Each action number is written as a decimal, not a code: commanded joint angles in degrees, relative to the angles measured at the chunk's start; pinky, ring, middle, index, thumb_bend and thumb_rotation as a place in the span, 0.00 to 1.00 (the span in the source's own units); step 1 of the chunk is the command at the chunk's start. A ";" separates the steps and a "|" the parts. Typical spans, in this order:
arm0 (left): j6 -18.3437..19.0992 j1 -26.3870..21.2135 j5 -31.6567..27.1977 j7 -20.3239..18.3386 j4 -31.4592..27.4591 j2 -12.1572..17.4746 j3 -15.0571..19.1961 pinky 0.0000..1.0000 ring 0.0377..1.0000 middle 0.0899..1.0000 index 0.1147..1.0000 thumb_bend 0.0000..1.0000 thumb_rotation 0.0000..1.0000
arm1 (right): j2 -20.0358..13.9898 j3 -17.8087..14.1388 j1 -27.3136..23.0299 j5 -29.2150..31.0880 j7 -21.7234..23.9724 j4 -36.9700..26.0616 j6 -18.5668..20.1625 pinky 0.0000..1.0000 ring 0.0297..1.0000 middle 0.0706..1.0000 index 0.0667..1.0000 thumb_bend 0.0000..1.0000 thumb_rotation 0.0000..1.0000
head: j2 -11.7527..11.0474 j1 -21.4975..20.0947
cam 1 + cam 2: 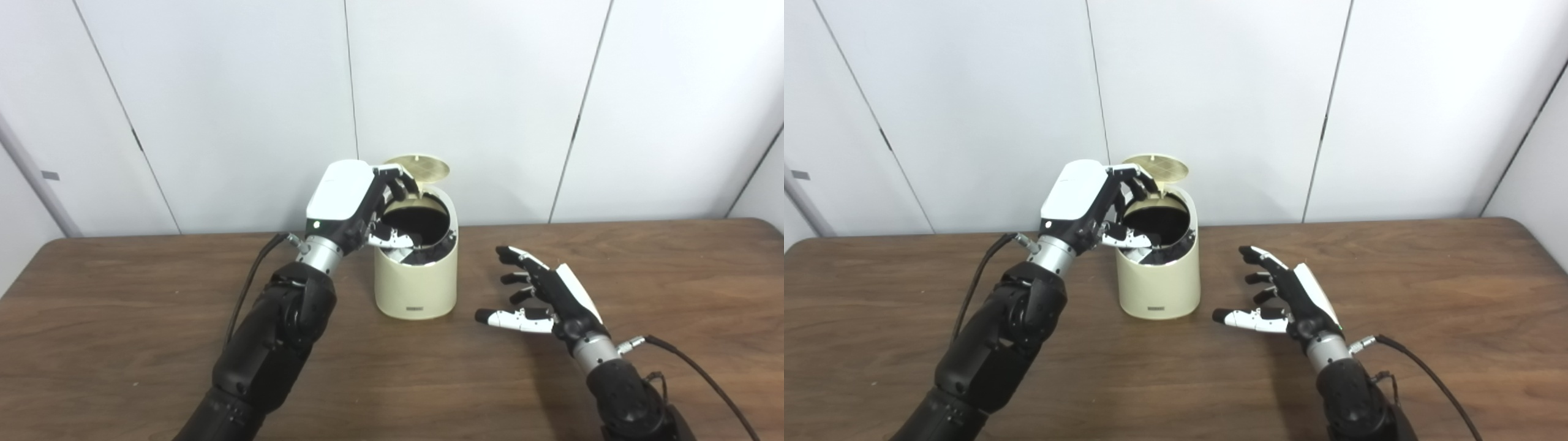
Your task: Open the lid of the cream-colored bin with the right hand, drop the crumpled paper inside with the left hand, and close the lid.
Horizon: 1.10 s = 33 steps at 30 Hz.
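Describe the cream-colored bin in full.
The cream-colored bin is a small, smooth, plastic-looking cylinder standing upright on the wooden table. Its round lid is tipped up at the back, showing a dark interior. A small label sits low on the front. The left hand hovers over the opening's left rim.

Both head cameras look down and forward at the brown wooden table [551,380] from close range, side by side, sharing nearly the whole tabletop.

Each black arm has a silver wrist collar, a black cable, and a white-backed, black-fingered left hand [358,205] or right hand [542,297].
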 commanded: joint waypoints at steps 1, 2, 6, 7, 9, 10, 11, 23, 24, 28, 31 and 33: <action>-0.74 -2.47 -0.12 0.28 -1.20 0.45 0.15 0.42 0.48 0.52 0.56 0.97 0.14 | -0.10 -0.38 -1.86 0.01 -0.30 -2.01 -0.53 0.61 0.76 0.86 0.85 0.73 0.32 | 0.08 -0.05; -0.86 -2.43 -0.13 0.33 -1.20 0.50 0.14 0.42 0.48 0.52 0.55 0.97 0.14 | -0.13 -0.31 -1.84 -0.21 -0.43 -2.01 -0.55 0.61 0.76 0.86 0.85 0.73 0.32 | 0.06 -0.02; -2.47 -0.98 -3.68 0.77 -2.08 -0.08 1.70 0.39 0.45 0.45 0.49 0.67 0.03 | 0.04 -0.26 -1.77 -0.55 -0.70 -2.21 -0.40 0.60 0.76 0.86 0.85 0.72 0.31 | -0.16 -0.14; -2.76 -0.47 -5.02 0.68 -2.48 -0.34 2.22 0.37 0.42 0.44 0.48 0.59 0.01 | 0.07 -0.25 -1.74 -0.58 -0.65 -2.37 -0.28 0.60 0.76 0.86 0.85 0.72 0.31 | -0.16 -0.14; -2.14 1.62 -7.60 0.70 -4.34 -1.09 3.89 0.33 0.38 0.43 0.49 0.52 0.00 | 0.10 -0.37 -1.64 -0.44 -0.72 -2.43 -0.53 0.61 0.75 0.85 0.85 0.72 0.31 | -0.16 -0.14; -1.88 2.34 -8.14 0.77 -4.99 -1.33 4.47 0.32 0.37 0.42 0.49 0.51 0.00 | 0.10 -0.43 -1.61 -0.37 -0.78 -2.40 -0.68 0.61 0.75 0.85 0.85 0.71 0.32 | -0.16 -0.14; -1.97 3.55 -8.91 1.38 -5.78 -1.59 5.39 0.32 0.37 0.42 0.49 0.50 0.00 | 0.04 -0.55 -1.53 -0.23 -0.89 -2.29 -1.08 0.61 0.75 0.85 0.85 0.71 0.32 | -0.28 -0.19; -4.18 15.12 -22.61 2.79 -10.37 -5.01 15.58 0.34 0.39 0.44 0.48 0.50 0.00 | -0.75 -2.30 -2.08 0.74 -0.93 -2.74 -1.60 0.60 0.75 0.84 0.84 0.69 0.35 | -1.01 -0.05; -4.52 15.92 -23.12 2.89 -10.36 -4.89 16.02 0.34 0.39 0.45 0.47 0.50 0.00 | -0.80 -2.24 -2.16 0.61 -0.90 -2.87 -1.60 0.60 0.75 0.84 0.84 0.69 0.35 | -1.22 0.08; -2.98 18.73 -27.09 1.77 -10.97 -5.09 18.06 0.41 0.41 0.46 0.45 0.50 0.00 | -0.59 -2.32 -2.44 0.77 -1.43 -2.69 -3.14 0.61 0.74 0.82 0.83 0.70 0.38 | -1.64 0.15; -2.43 20.49 -30.14 0.22 -10.95 -5.05 18.90 0.47 0.53 0.45 0.43 0.51 0.00 | -0.25 -2.70 -2.91 1.51 -1.79 -2.41 -4.47 0.63 0.74 0.82 0.83 0.70 0.37 | -2.09 0.07; -2.82 21.53 -31.89 -0.93 -10.38 -4.78 19.01 0.50 0.58 0.59 0.43 0.50 0.05 | -0.49 -2.79 -3.45 1.91 -2.01 -1.88 -6.34 0.63 0.75 0.82 0.83 0.70 0.40 | -2.64 0.05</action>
